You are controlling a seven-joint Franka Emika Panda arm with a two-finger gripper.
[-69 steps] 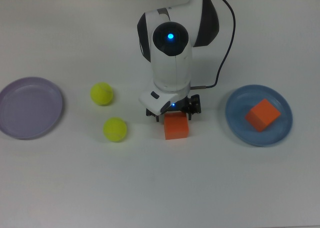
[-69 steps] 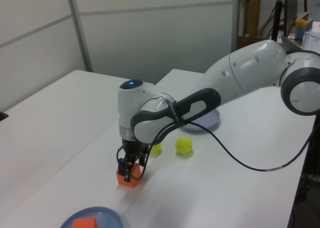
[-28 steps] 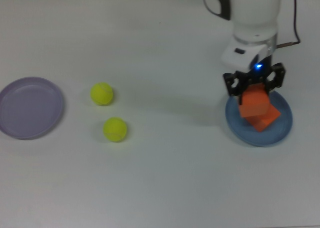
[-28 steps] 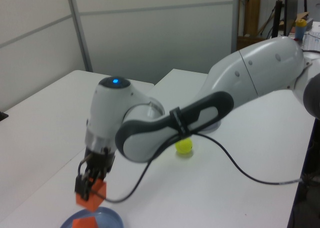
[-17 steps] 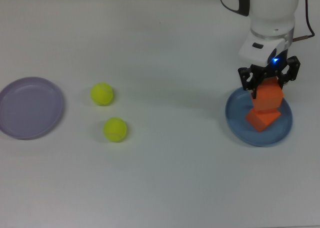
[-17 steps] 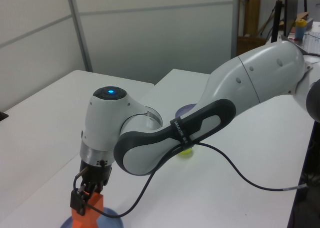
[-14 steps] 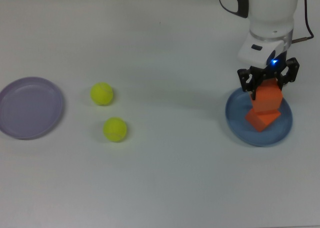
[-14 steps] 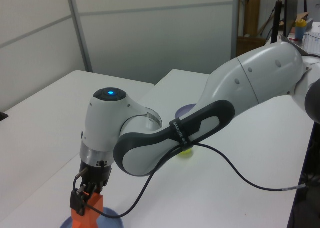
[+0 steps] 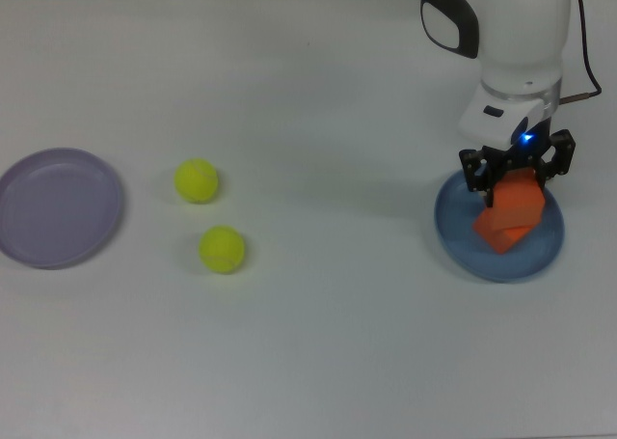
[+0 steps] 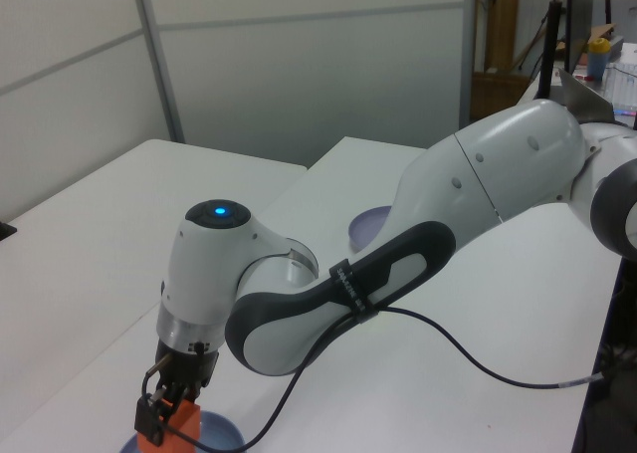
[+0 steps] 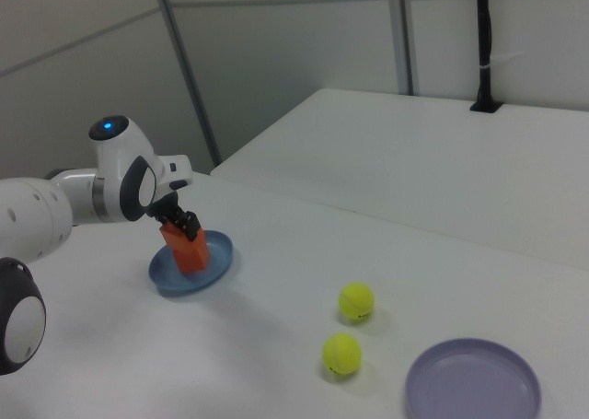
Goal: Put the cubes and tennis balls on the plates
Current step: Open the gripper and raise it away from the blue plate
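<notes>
My gripper (image 9: 518,174) is opening around an orange cube (image 9: 522,200) low over the blue plate (image 9: 453,229) at the top view's right. Under it, a second orange cube (image 9: 492,234) lies on that plate, and the two overlap. In the right view the gripper (image 11: 179,221) and the orange cubes (image 11: 189,249) stand over the blue plate (image 11: 166,276). Two yellow-green tennis balls (image 9: 197,180) (image 9: 223,249) rest on the table left of centre. The lavender plate (image 9: 60,207) lies bare at the top view's far left.
The white arm (image 10: 418,264) reaches across the table in the left view and hides the tennis balls there; a bit of the lavender plate (image 10: 366,220) shows behind it. A black cable (image 10: 468,368) hangs from the arm above the tabletop. A black post (image 11: 484,41) stands at the back.
The gripper lifted the orange cube from the table's middle and carried it to the top view's right. Over the last half second it sank lower over the blue plate.
</notes>
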